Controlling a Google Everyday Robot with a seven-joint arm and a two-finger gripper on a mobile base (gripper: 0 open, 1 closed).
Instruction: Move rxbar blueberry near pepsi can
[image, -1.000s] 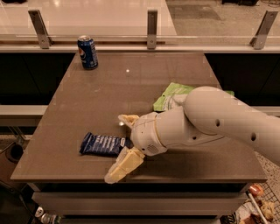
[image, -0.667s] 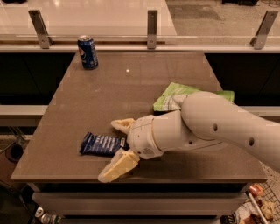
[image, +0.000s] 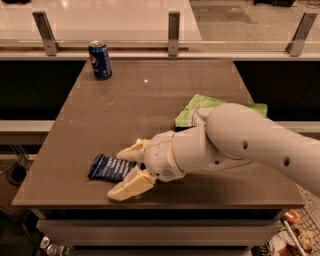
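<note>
The rxbar blueberry (image: 108, 168), a flat dark blue wrapper with white lettering, lies near the front left of the brown table (image: 150, 100). My gripper (image: 122, 172) is open around the bar's right end, one cream finger behind it and one in front of it. The white arm reaches in from the right. The pepsi can (image: 100, 60) stands upright at the table's far left corner, far from the bar.
A light green snack bag (image: 200, 110) lies right of centre, partly hidden behind my arm. A railing with metal posts (image: 173, 33) runs along the far edge. The table's front edge is just below the gripper.
The gripper has moved left toward the bar, so its fingers now straddle the bar's right end. The bar has shifted slightly left and toward the front; the can has not moved.
</note>
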